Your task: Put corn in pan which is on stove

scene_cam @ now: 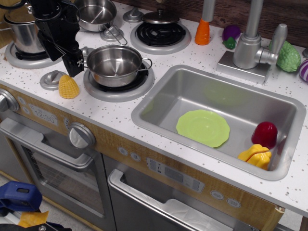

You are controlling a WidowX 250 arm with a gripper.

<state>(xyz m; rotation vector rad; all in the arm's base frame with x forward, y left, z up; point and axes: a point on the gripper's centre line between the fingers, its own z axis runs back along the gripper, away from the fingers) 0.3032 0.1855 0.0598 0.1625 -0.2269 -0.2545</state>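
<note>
A dark wooden wall [192,9] is running along the back at 12 o'clock. Pale floor [45,211] is showing at 7 o'clock, with blue and yellow clutter [21,204] lying on it. Even light is glinting off the grey cabinet doors [144,202] at 6 o'clock.

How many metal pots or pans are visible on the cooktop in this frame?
3. One pan sits on the front burner beside the corn, one pot is at the far left, and one pan is at the back, partly hidden by the arm.
</note>
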